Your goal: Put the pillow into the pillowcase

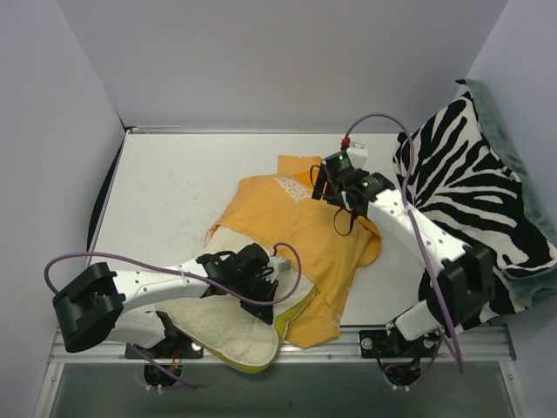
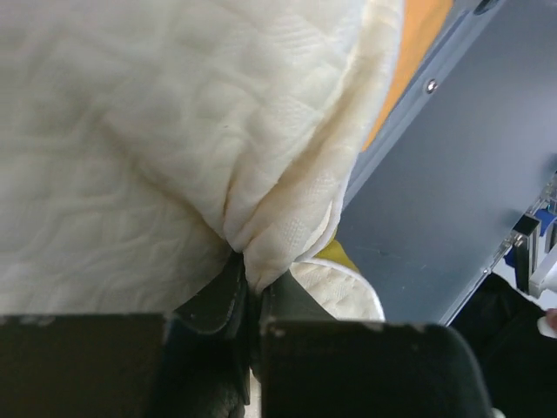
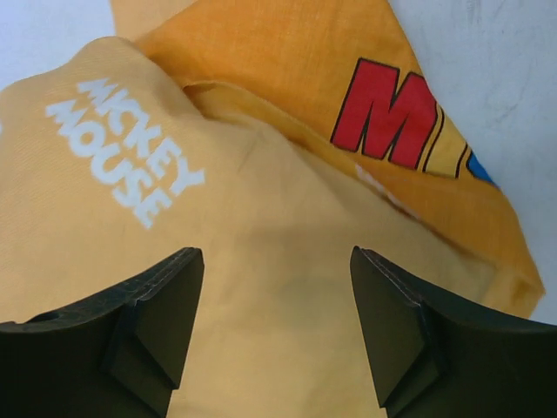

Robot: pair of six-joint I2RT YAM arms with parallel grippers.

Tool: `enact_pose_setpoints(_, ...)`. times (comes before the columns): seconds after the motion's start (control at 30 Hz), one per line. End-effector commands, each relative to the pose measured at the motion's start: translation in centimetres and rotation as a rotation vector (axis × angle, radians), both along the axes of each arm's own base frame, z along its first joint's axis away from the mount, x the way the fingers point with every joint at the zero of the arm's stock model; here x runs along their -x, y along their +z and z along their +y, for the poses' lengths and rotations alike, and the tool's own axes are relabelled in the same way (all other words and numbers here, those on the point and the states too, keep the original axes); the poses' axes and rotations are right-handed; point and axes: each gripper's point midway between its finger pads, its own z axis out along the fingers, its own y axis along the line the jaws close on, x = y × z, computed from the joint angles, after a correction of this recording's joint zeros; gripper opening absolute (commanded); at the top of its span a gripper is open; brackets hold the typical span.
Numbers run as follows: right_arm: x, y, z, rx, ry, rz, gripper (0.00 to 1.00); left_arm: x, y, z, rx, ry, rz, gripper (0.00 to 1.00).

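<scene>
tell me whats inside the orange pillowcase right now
The far part of the pillow seems to run into the pillowcase opening; its near half sticks out, pinched by the left fingers. How deep it reaches is hidden by the orange fabric.

cream bumpy pillow (image 1: pixel 228 335) part inside crumpled orange mickey pillowcase (image 1: pixel 305 231), table centre.
</scene>
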Motion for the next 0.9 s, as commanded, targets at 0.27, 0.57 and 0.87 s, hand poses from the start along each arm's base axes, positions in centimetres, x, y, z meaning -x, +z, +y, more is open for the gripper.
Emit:
enact_pose_setpoints(0.27, -7.9, -13.8, -2.2, 0.04, -0.05, 0.47, 0.57, -3.9, -0.7, 7.4, -0.345, 0.349, -0.022, 0.05)
enact_pose_setpoints(0.57, -4.7, -15.9, -13.2, -0.002, -0.363, 0.615, 0.46, -13.7, 3.8, 8.3, -0.325, 0.445, -0.268, 0.3)
enact_pose_setpoints(0.87, -7.7, -0.3, -5.1, -0.013, 0.036, 0.171, 0.6, -15.8, 13.2, 10.1, 0.048, 0.77, -0.477, 0.69)
